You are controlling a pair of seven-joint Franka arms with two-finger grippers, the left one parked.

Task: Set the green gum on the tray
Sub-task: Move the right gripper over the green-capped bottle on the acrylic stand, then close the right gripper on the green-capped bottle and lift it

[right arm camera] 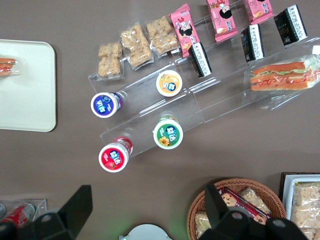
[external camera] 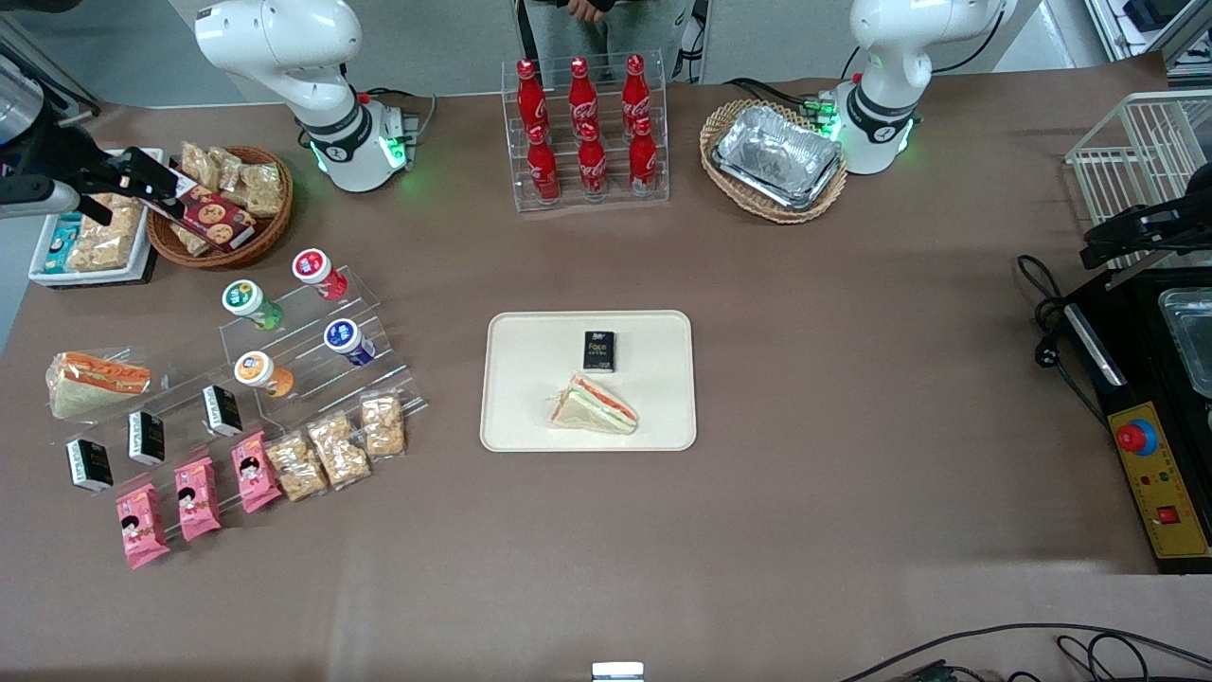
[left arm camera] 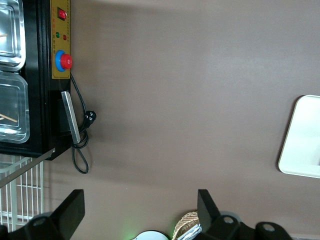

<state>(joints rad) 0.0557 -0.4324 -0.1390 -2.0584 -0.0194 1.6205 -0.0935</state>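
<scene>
Risk: wrong bottle grabbed, rack neighbours toppled.
Tray [external camera: 511, 417] mid-table, half taken by sandwich [external camera: 595, 405]; gripper [right arm camera: 147, 212] wide open, empty, high over basket; gum [right arm camera: 168, 132] on rack, red bottle [right arm camera: 114, 156] at its 8 o'clock.

I count four gum bottles: the green gum [external camera: 251, 301], one red gum [external camera: 317, 270], one blue gum [external camera: 347, 341] and one orange gum [external camera: 261, 371]. There are six cola bottles [external camera: 581, 90], three pink packets [external camera: 197, 497] and four black boxes [external camera: 598, 350]. There are two sandwiches [external camera: 595, 405], two wicker baskets [external camera: 772, 210] and one tray [external camera: 516, 379]. My one gripper [external camera: 123, 180], fingers spread, hangs above the basket nearer the working arm's end of the table.
</scene>
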